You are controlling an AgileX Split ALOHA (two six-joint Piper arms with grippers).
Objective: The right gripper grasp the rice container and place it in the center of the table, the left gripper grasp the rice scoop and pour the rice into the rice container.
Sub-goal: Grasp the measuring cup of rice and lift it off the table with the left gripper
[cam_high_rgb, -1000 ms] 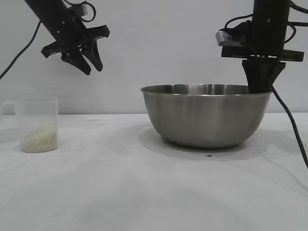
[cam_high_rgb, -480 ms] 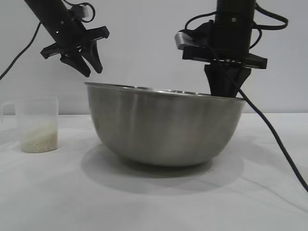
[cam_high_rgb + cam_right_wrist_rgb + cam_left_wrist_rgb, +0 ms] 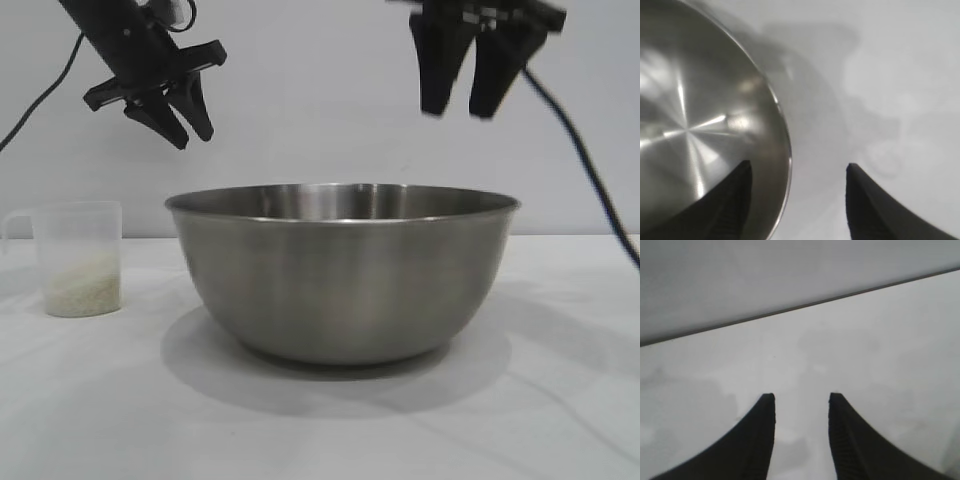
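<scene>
Centrally on the table (image 3: 90, 400), a flat surface under plain white, faintly wrinkled cloth, a large round rice container (image 3: 342, 275) is seen: a stainless-steel bowl with brushed grey sides, a curved belly and a thin rolled rim. Nothing can be made out inside it (its polished floor shows only streaks of reflected light in the right wrist view). At about nine o'clock from the bowl, well apart from it, the rice scoop (image 3: 78, 258) is stood upright, a small translucent whitish plastic cup with a thin side handle. A low pale layer of rice (image 3: 82, 285) is held in its bottom. At one o'clock, high above the bowl's rim, the right gripper (image 3: 467, 108) is hung with its two black pointed fingers parted and nothing between them. At eleven o'clock, above and between scoop and bowl, the left gripper (image 3: 193, 138) is poised, tilted downward, its claw-like ribbed fingers slightly apart and empty.
</scene>
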